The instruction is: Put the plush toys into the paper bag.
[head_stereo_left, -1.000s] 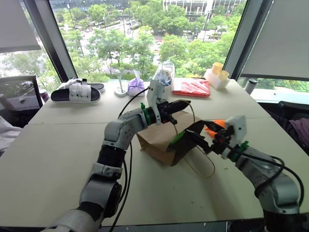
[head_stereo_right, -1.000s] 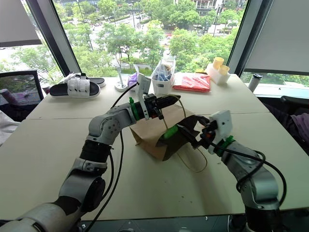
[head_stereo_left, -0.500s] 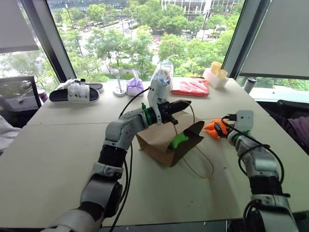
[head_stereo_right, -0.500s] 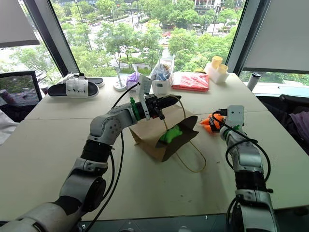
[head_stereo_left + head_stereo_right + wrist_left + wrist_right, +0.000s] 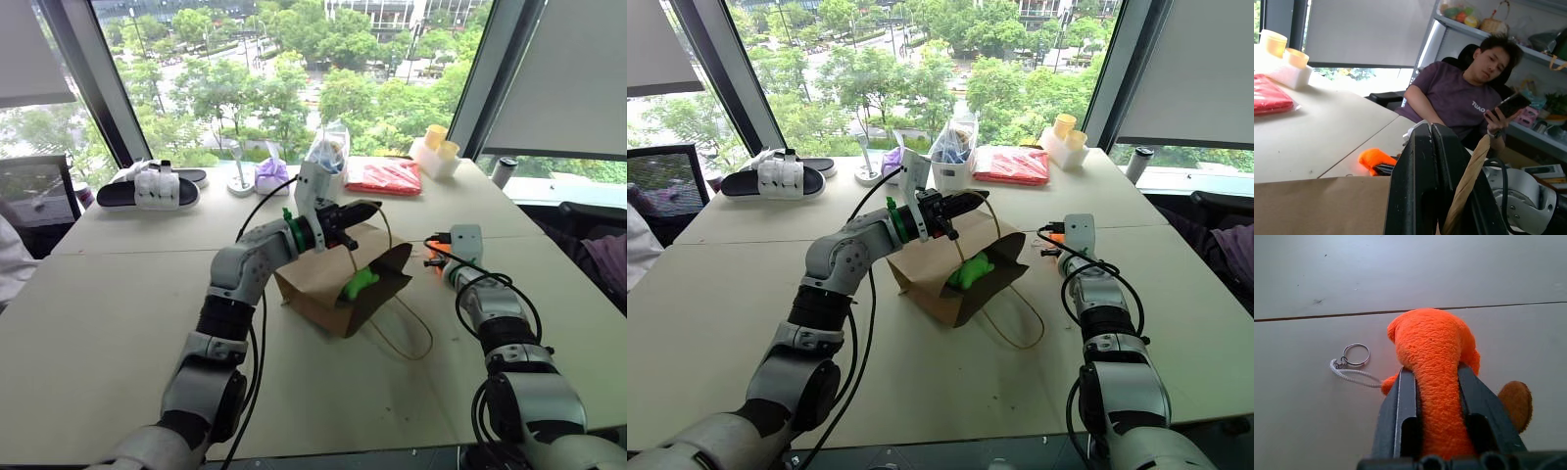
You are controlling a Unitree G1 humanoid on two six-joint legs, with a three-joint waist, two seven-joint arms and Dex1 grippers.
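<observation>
A brown paper bag (image 5: 328, 284) lies on its side near the middle of a pale table (image 5: 118, 323), its mouth facing right. The green plush toy (image 5: 361, 284) sits just inside the opening. The left gripper (image 5: 364, 209) hangs over the bag's far edge, jaws closed on a twine handle (image 5: 1465, 183). To the right, on the table, the right gripper (image 5: 1432, 382) has its jaws clamped around the orange plush toy (image 5: 1437, 362), whose key ring (image 5: 1355, 354) lies beside it.
</observation>
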